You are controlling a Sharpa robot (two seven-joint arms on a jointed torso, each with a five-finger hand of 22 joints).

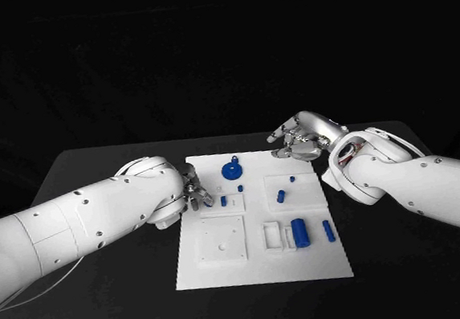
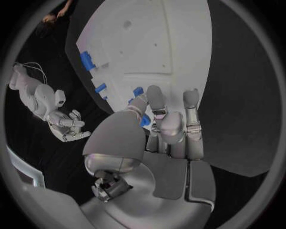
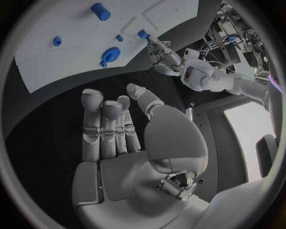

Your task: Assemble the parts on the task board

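The white task board (image 1: 263, 264) lies in the middle of the black table. My left hand (image 1: 197, 195) is at the board's left edge and pinches a small blue part (image 2: 145, 120) between thumb and finger; the same part (image 3: 143, 34) shows at its fingertips in the right wrist view. My right hand (image 1: 303, 139) hovers over the board's far right corner with bent fingers (image 3: 104, 126) and holds nothing. On the board are a round blue knob (image 1: 233, 170), a short peg (image 1: 281, 196), a thick blue cylinder (image 1: 301, 232) and a slim blue bar (image 1: 328, 231).
A raised white square block (image 1: 225, 237) sits on the board's near left, with a white slot piece (image 1: 273, 234) beside the cylinder. Two tiny blue parts (image 1: 240, 188) (image 1: 293, 178) stand near the knob. Black table (image 1: 123, 305) surrounds the board on all sides.
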